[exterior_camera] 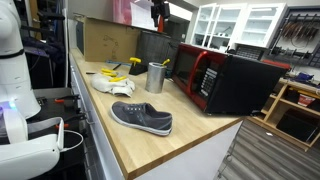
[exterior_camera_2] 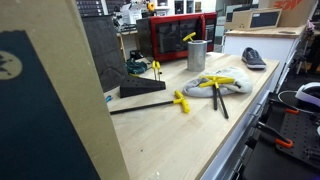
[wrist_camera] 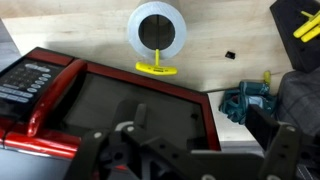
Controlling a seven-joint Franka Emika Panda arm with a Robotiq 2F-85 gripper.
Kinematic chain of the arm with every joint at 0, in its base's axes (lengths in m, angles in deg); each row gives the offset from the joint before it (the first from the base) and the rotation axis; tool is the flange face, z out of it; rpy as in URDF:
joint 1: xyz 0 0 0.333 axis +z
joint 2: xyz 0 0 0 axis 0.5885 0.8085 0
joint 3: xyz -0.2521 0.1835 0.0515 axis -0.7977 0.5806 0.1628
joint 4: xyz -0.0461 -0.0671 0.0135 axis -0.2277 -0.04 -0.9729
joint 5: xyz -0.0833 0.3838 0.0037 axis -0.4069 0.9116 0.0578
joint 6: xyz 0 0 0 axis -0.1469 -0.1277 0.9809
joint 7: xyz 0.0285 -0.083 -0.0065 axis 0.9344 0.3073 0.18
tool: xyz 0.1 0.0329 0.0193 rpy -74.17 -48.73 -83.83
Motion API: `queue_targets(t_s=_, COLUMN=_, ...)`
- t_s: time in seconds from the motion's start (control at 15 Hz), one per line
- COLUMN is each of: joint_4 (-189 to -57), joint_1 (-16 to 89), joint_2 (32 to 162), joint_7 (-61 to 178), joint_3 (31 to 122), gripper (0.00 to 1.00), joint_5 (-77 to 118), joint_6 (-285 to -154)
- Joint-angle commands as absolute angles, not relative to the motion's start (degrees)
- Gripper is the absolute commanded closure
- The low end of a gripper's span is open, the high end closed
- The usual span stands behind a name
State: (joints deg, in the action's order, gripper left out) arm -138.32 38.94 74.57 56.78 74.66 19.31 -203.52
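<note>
Hovering above the red-and-black microwave (wrist_camera: 130,105), the tool (wrist_camera: 190,155) is spread wide, gripping and touching nothing. The microwave sits on the tabletop (wrist_camera: 230,45), with a metal cup (wrist_camera: 158,30) upright just beside it.

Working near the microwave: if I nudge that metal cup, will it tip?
The cup looks like thin metal standing upright, so probably light and tippy. The yellow-handled tool sticking out likely makes it top-heavy. Its smooth wall may slip.
</note>
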Motion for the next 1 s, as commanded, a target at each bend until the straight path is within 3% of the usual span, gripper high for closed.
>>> queue_targets(t_s=0.0, joint_4=-132.02, joint_1=37.09, joint_2=81.39, joint_7=45.11, joint_3=75.77, gripper=0.0, joint_5=19.31, joint_6=-200.93)
queue_targets(t_s=0.93, joint_4=-124.84, joint_1=31.42, joint_2=95.43, joint_7=12.17, joint_3=78.6, gripper=0.0, joint_5=21.31, joint_6=-198.35)
